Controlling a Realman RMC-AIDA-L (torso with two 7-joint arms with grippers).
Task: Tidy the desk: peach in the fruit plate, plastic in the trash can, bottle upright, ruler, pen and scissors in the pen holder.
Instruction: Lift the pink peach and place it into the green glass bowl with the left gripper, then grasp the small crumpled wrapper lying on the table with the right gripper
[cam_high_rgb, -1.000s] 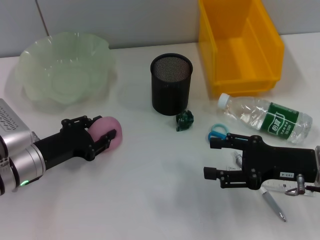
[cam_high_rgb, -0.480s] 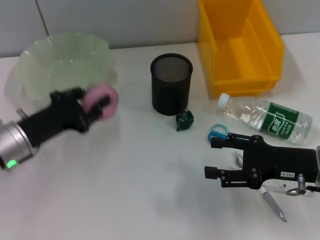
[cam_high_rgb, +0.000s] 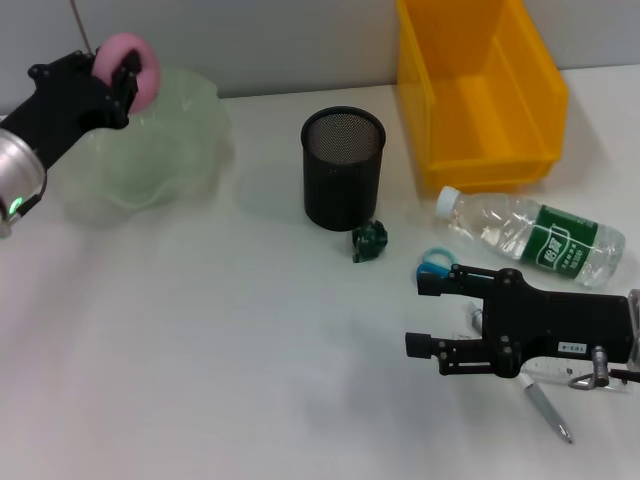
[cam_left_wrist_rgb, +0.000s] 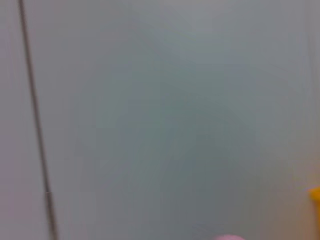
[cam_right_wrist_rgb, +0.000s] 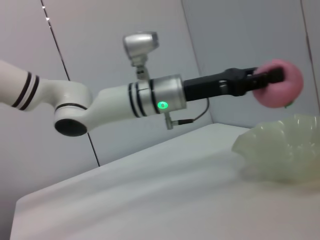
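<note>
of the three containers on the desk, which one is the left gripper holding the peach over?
The fruit plate, the pale green scalloped bowl. The left gripper holds the peach above its far rim; the black pen holder and yellow trash can stand further right.

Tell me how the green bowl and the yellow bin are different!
The bowl is round, see-through pale green with a wavy rim; the bin is boxy, solid bright yellow with straight walls. The bowl is wide and shallow; the bin is deep. The left claw holds the peach over the bowl; nothing hangs over the bin. Both look empty.
</note>
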